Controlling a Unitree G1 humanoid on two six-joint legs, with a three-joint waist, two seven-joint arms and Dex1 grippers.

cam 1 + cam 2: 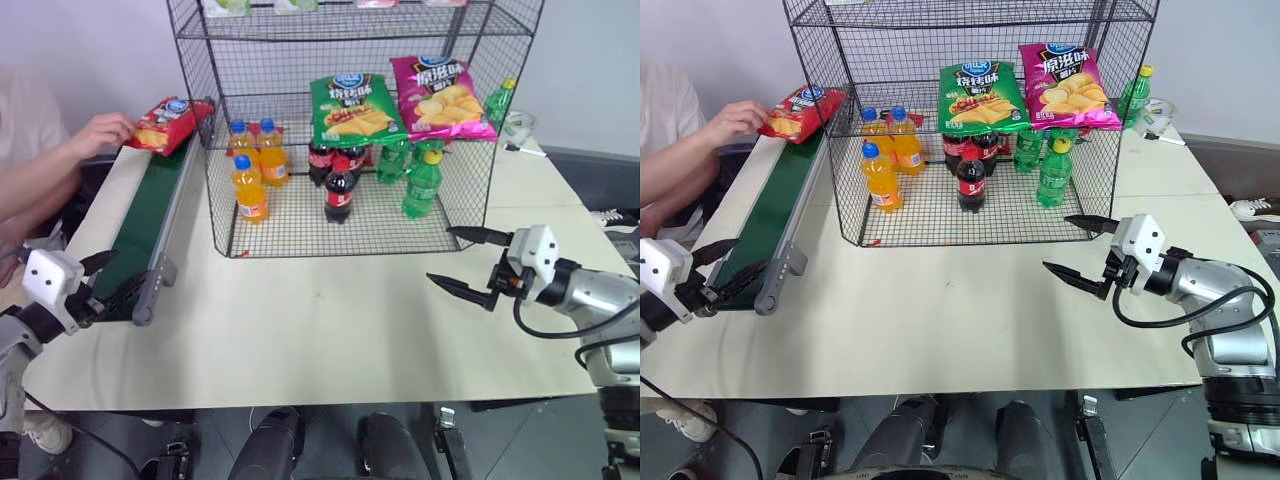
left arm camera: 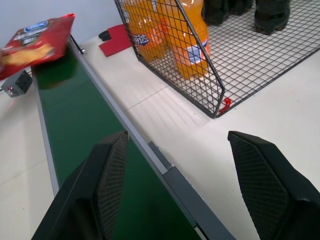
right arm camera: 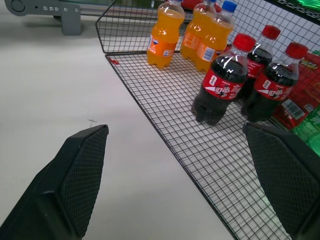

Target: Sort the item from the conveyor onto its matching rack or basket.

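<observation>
1. You had hardly begun: the red crisp bag (image 1: 170, 122) lay at the far end of the conveyor (image 1: 145, 225), with a person's hand (image 1: 103, 131) touching it, so nothing had yet been sorted.
2. Your left gripper (image 1: 105, 277) hung at the near end of the belt, jaws partly open and holding nothing, well apart from the bag.
3. Your right gripper (image 1: 466, 260) stood over the bare table (image 1: 330, 330) just in front of the rack (image 1: 350, 120), jaws wide open and empty.
4. On the rack's lower tier stood orange bottles (image 1: 255, 165), cola bottles (image 1: 338, 180) and green bottles (image 1: 420, 180); a green bag (image 1: 353, 110) and a pink bag (image 1: 440, 97) leaned above them.
5. By my judgement, everything was left for you: letting the bag come within reach, gripping it, carrying it to the rack, and placing it with the other crisp bags.
</observation>
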